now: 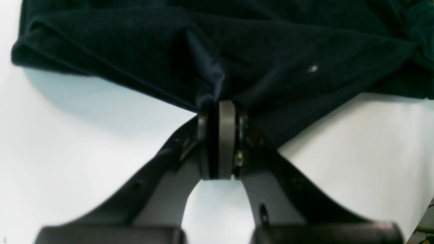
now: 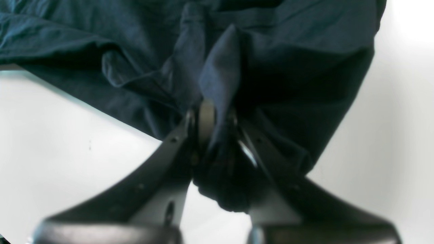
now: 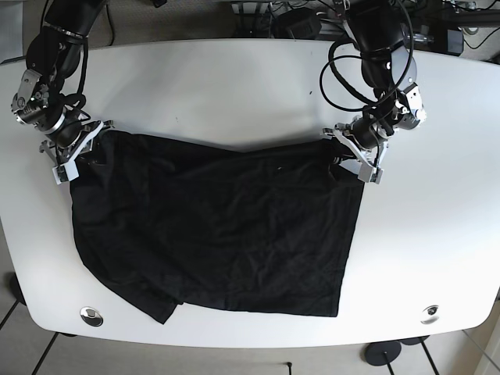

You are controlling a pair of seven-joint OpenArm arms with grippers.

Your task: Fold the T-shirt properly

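Clearly we have the shirt [image 3: 211, 226] by both far corners. Our left claw [image 1: 220, 112] is pinched closed on a gathered tuft of the dark cloth, and our right claw [image 2: 213, 117] is likewise clamped on a thicker bunch, with some fabric hanging down between its fingers. In the base view the shirt lies spread over the middle of the white table [image 3: 234, 86], its far edge strung between the two claws, left claw at about 2 o'clock from the cloth's centre and right claw at about 10 o'clock. One sleeve sticks out at 7 o'clock, near the front edge.

We judge the cloth light, limp and not fragile. It should sag and wrinkle wherever it is unsupported, and it already creases around each pinch. It may also drag on the tabletop instead of sliding cleanly. Corners and hems look like the best places to hold, since a pinch there carries a whole edge; the right grip looks bulky and may take in more than one layer, though we cannot tell.

Around it, the table is bare but for two round metal fittings, one [image 3: 91, 316] at 7 o'clock and one [image 3: 429, 313] at 4 o'clock, both apart from the shirt. Cables [image 3: 344, 70] hang behind the left arm at 1 o'clock. Nothing stands in the way of a fold toward us.
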